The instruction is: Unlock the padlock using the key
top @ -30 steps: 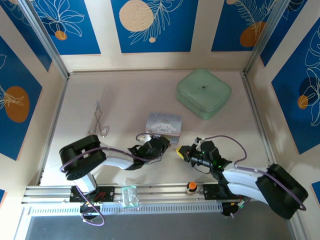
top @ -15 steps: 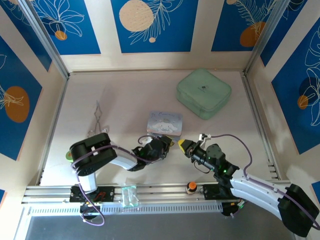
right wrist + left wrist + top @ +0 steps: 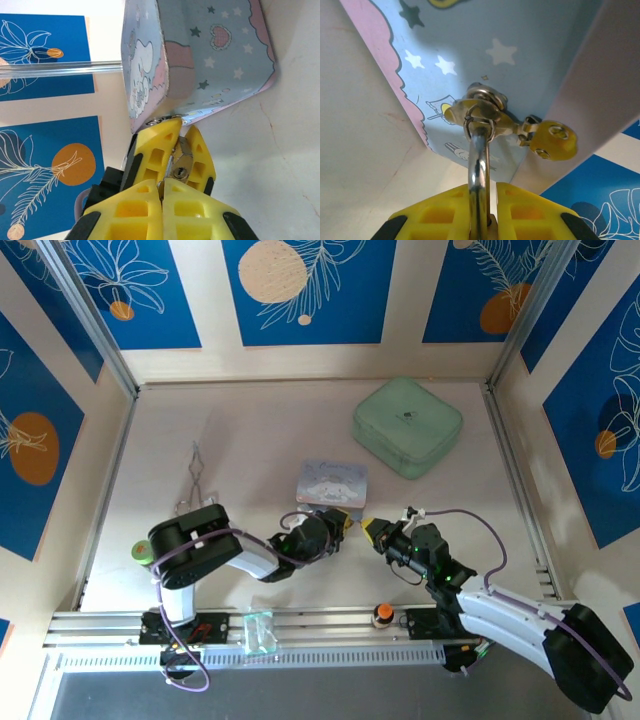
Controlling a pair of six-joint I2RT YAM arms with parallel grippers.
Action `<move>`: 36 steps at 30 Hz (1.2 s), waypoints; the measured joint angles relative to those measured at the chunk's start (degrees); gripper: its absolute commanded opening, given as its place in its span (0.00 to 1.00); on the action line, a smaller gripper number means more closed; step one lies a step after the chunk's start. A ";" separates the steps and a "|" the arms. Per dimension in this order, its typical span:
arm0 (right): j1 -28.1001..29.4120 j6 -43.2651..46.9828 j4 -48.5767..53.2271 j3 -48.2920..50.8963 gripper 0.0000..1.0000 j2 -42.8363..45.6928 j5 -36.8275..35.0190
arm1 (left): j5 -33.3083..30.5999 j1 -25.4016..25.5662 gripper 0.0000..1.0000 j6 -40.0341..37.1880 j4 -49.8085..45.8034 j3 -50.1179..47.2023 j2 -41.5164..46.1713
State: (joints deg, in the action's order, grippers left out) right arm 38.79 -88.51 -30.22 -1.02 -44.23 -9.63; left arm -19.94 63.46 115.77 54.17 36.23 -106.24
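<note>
Yellow-fingered left hand clamps the padlock by its body.

Cream walls hung with blue floral panels enclose a pale, evenly lit tabletop.

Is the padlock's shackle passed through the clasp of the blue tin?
Yes, the left wrist view shows the padlock with its silver shackle threaded through the metal clasp on the blue tin.

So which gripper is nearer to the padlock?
Left. The left gripper holds the padlock by its body at the tin; the right gripper faces its keyhole, just short of it.
</note>
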 measured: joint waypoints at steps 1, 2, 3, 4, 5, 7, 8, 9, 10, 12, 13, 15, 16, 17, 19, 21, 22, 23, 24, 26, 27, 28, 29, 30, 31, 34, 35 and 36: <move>-0.11 0.00 0.00 0.00 0.00 -0.42 0.24 | 0.02 0.02 0.00 0.35 0.42 0.15 -0.17; -0.15 0.00 -0.11 0.00 0.00 -1.05 0.61 | 0.00 0.07 0.00 0.70 1.07 0.22 -0.44; -0.15 0.00 -0.28 0.00 0.00 -1.75 0.76 | -0.02 0.09 0.00 0.90 1.70 0.22 -0.72; -0.15 0.00 -0.50 0.00 0.00 -2.25 0.90 | -0.02 0.11 0.00 0.98 2.05 0.22 -0.90; -0.13 0.02 -0.66 0.00 0.00 -2.71 1.07 | 0.00 0.11 0.00 1.07 2.16 0.22 -0.94; -0.13 0.02 -0.63 0.00 0.00 -3.02 1.25 | 0.02 0.11 0.00 1.38 2.45 0.28 -1.01; -0.13 0.02 -0.85 0.00 0.00 -3.10 1.27 | 0.00 0.11 0.00 1.40 2.49 0.39 -1.09; -0.13 0.00 -1.29 0.00 0.00 -3.26 1.27 | 0.02 0.11 0.00 1.42 2.60 0.59 -1.22; -0.13 0.02 -1.51 0.00 0.00 -3.26 1.27 | 0.00 0.11 0.00 1.42 2.69 0.70 -1.31; 0.00 0.00 -1.79 0.00 0.00 -3.26 1.25 | -0.02 0.11 0.00 1.42 3.10 0.81 -1.42; 0.22 -0.02 -1.88 0.00 0.00 -3.26 1.20 | -0.04 0.11 0.00 1.42 3.26 0.81 -1.46; 1.03 -0.02 -1.90 0.00 0.00 -3.23 0.76 | -0.15 0.11 0.00 1.44 3.48 0.81 -1.57; 1.46 -0.02 -1.90 0.00 0.00 -3.23 0.57 | -0.17 0.13 0.00 1.44 3.52 0.81 -1.64; 1.97 -0.02 -1.84 0.00 0.00 -3.19 0.39 | -0.20 0.15 0.00 1.51 3.54 0.81 -1.75; 2.64 -0.02 -1.70 0.00 0.00 -3.19 -0.11 | -0.24 0.20 0.00 1.86 3.74 0.81 -2.10; 2.89 -0.04 -1.40 0.00 0.00 -3.19 -0.68 | -0.46 0.20 0.00 2.27 3.93 0.81 -2.58; 2.91 -0.04 -1.22 0.00 0.00 -3.13 -0.79 | -0.61 0.20 0.00 2.32 3.96 0.81 -2.71; 3.02 -0.04 -0.87 0.00 0.00 -2.89 -1.03 | -0.66 0.20 0.00 2.32 3.93 0.81 -2.78; 3.28 -0.02 -0.46 0.00 0.00 -2.47 -1.53 | -0.66 0.20 0.00 2.32 3.93 0.81 -2.82; 3.80 -0.20 0.04 0.00 0.00 -1.66 -2.36 | -0.68 0.20 0.00 2.34 4.00 0.87 -2.93; 4.04 -0.28 0.20 0.02 0.00 -1.29 -2.82 | -0.66 0.20 0.00 2.32 4.04 0.92 -3.04; 4.15 -0.33 0.22 0.02 0.00 -0.96 -3.13 | -0.63 0.20 0.00 2.32 4.13 0.92 -3.13; 4.15 -0.42 0.24 0.02 0.00 -0.55 -3.41 | -0.63 0.22 0.00 2.29 4.17 0.92 -3.19; 4.13 -0.44 0.24 0.02 0.00 -0.26 -3.61 | -0.63 0.20 0.00 2.29 4.24 0.92 -3.23; 4.13 -0.42 0.22 0.02 0.00 -0.13 -3.76 | -0.63 0.20 0.00 2.29 4.24 0.94 -3.23; 4.13 -0.37 0.33 0.02 0.00 -0.13 -3.91 | -0.63 0.22 0.00 2.32 4.50 0.96 -3.32; 4.11 -0.24 0.31 0.00 0.00 -0.22 -3.91 | -0.63 0.20 0.00 2.38 4.90 0.96 -3.48; 4.13 -0.20 0.28 0.00 0.00 -0.44 -3.91 | -0.63 0.20 0.00 2.45 5.14 0.96 -3.61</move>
State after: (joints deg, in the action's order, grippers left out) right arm 42.92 -88.71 -29.93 -1.02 -44.66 -13.54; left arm -20.58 63.66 118.21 59.31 37.19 -109.84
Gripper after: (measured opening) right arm 0.046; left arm 0.154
